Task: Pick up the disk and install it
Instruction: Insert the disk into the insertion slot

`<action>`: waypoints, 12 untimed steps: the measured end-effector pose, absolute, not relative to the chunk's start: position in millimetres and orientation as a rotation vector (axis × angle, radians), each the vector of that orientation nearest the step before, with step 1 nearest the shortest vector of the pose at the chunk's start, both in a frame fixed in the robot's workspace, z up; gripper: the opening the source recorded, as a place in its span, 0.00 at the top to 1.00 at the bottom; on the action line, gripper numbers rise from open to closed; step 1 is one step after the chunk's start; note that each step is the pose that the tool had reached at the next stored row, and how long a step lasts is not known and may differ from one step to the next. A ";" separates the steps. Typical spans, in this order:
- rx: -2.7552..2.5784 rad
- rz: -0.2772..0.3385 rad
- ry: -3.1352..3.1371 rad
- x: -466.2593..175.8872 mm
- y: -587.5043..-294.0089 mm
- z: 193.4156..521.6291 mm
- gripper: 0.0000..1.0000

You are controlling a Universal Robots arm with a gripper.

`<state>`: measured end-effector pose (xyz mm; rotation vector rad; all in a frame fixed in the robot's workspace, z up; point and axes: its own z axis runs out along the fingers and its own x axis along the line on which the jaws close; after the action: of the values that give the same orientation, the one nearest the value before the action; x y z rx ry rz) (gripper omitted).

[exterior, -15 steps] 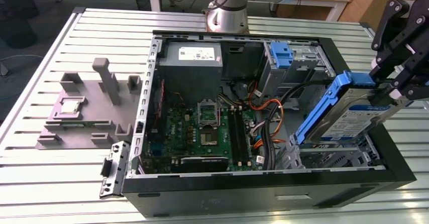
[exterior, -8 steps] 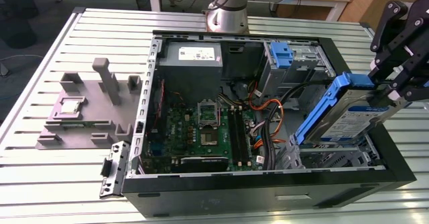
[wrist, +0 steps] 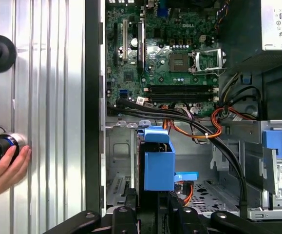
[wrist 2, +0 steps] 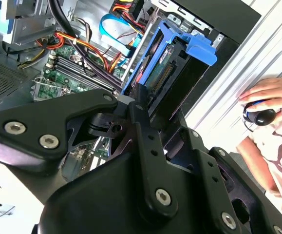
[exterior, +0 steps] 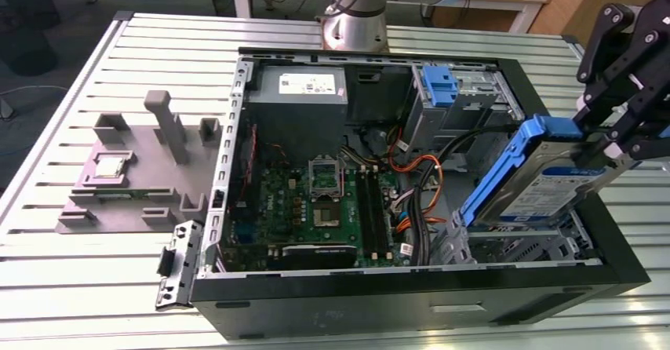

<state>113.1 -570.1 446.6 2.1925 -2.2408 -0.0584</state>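
Robotics lab: slotted aluminium table (exterior: 84,275), open computer case (exterior: 419,301).

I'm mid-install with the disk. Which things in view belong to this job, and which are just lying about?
Job in hand:
- disk, held tilted in the pincer
- open computer case under it

Lying about:
- grey fixture at the exterior view's left
- processor chip sitting on it
- power supply inside the case
- person's hand beside the case

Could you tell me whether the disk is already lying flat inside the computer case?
No, the gripper holds the disk tilted steeply, its upper end raised above the case.
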 end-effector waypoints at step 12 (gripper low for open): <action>2.193 -0.058 -2.241 113.1 -570.2 439.5 0.65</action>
<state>113.1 -570.2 439.5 2.1925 -2.2408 -0.0582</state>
